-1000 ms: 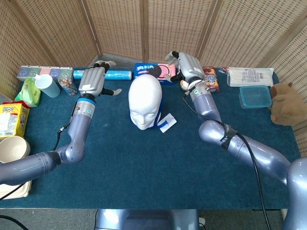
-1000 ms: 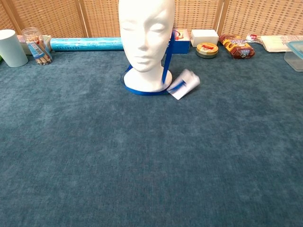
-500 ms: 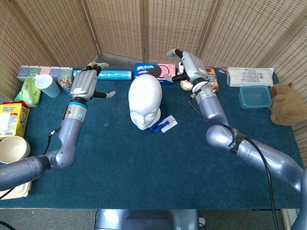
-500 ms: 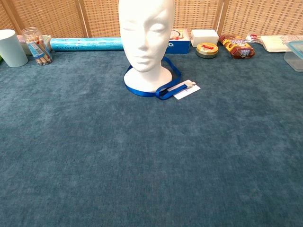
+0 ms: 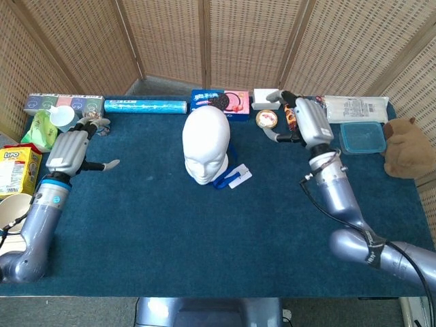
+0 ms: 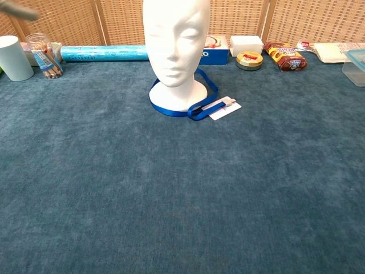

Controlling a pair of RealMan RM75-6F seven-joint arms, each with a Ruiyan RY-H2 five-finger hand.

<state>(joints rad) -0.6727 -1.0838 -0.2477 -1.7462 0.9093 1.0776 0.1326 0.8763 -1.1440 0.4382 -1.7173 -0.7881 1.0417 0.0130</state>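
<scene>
Woven rattan screens (image 5: 170, 41) back a blue carpeted surface (image 6: 171, 194). At its middle stands a white foam mannequin head (image 6: 174, 45), a blue ribbon lanyard (image 6: 197, 105) looped round its base, the white badge card (image 6: 224, 108) lying flat just beside it. The left hand (image 5: 68, 151) hovers well to the left, fingers released and holding nothing. The right hand (image 5: 308, 122) hangs near a small round tin (image 5: 266, 119), likewise released.
</scene>
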